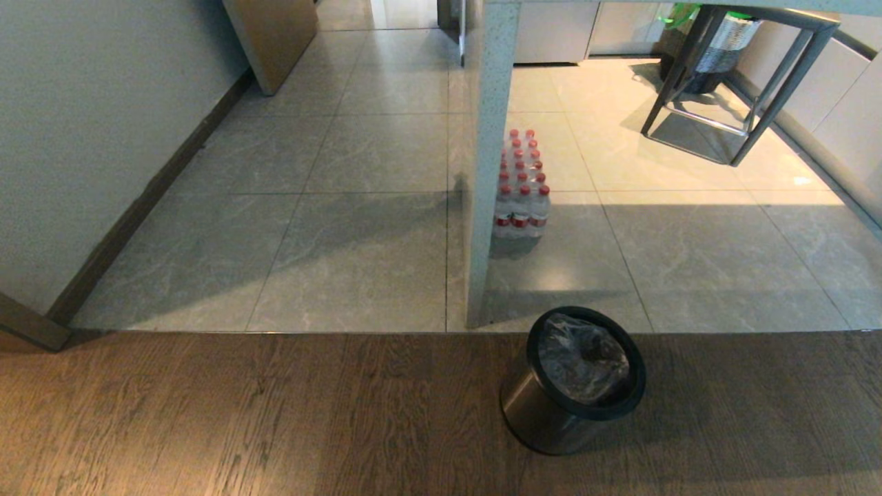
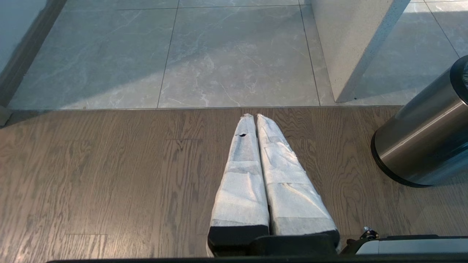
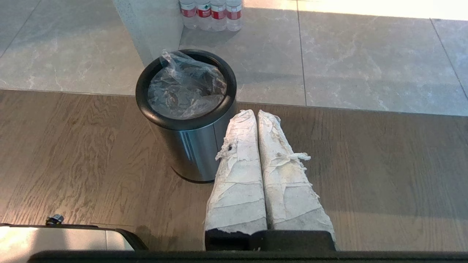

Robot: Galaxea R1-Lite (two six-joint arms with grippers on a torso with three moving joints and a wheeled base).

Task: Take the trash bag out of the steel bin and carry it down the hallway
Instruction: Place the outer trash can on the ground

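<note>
I see a floor of dark wood planks [image 1: 207, 420] near me, and beyond a straight seam it changes to glossy grey stone tiles [image 1: 372, 158]. A white wall with a dark baseboard [image 1: 62, 165] runs on my left, and the tiled passage goes on away from me past a tan wooden door frame [image 1: 275, 34].

The steel bin [image 1: 551, 413] stands upright on the wood, just on my side of the seam and a little to my right. Its long axis is vertical and the black-rimmed mouth faces up. The trash bag [image 1: 582, 358] is inside, crinkled and clear, and one corner rises a little over the rim in the right wrist view [image 3: 172, 60].

A pale speckled pillar [image 1: 489, 158] comes down to the tiles just behind the bin. Beside the pillar, further away, stands a pack of water bottles [image 1: 521, 189] with red caps. At far right I see a dark metal frame [image 1: 744, 83].

My left gripper [image 2: 253, 117] hangs over bare wood, its wrapped fingers pressed together on nothing, the bin well to its side. My right gripper [image 3: 255, 114] hangs just beside the bin, also closed and empty.
</note>
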